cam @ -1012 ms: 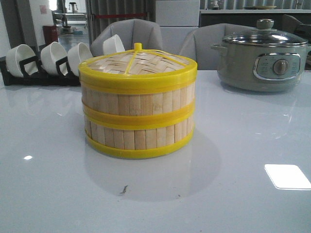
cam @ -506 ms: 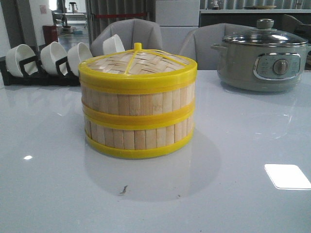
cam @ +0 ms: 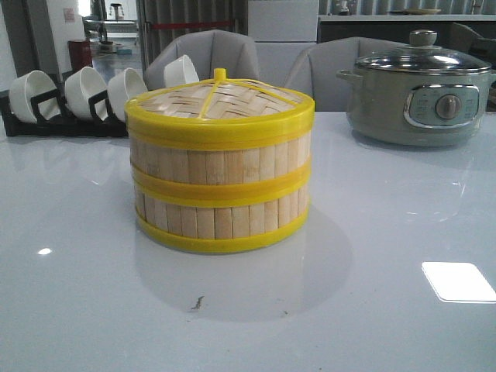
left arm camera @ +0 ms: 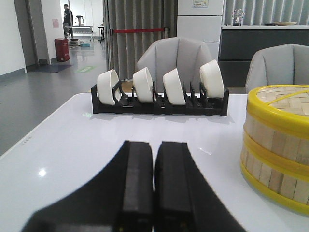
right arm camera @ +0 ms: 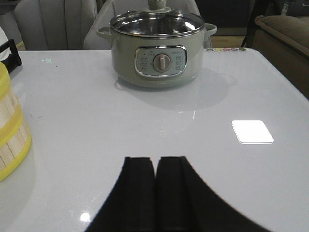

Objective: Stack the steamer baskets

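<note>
Writing: you have no brand or label to read; the pot (cam: pixel 418 89) carries a panel with a dial and small marks around it, too fine to make out, and a row of coloured dots at the worktop edge beside the pot in the right wrist view is equally unreadable.
Left hand (left arm camera: pixel 154 186): your two black fingers are pressed together with only a thin seam between them, gripping nothing; they are raised well clear of the worktop (left arm camera: pixel 72 140).
Right hand (right arm camera: pixel 155 193): same state, fingers closed against each other and empty, raised well above the worktop, well apart from the pot.
Baskets (cam: pixel 221 182): two tiers sit stacked one on the other, upright, in the middle of the worktop, yellow rims lined up.
Lid (cam: pixel 219 105): seated on the top tier, woven centre with a small yellow knob.
Baskets relative to your hands: apart from both, between them.
Bowls (left arm camera: pixel 159 86): four white ones stand on edge in a black rack (left arm camera: pixel 159 104) at the far left of the worktop.
Pot position: far right of the worktop, glass lid on.
</note>
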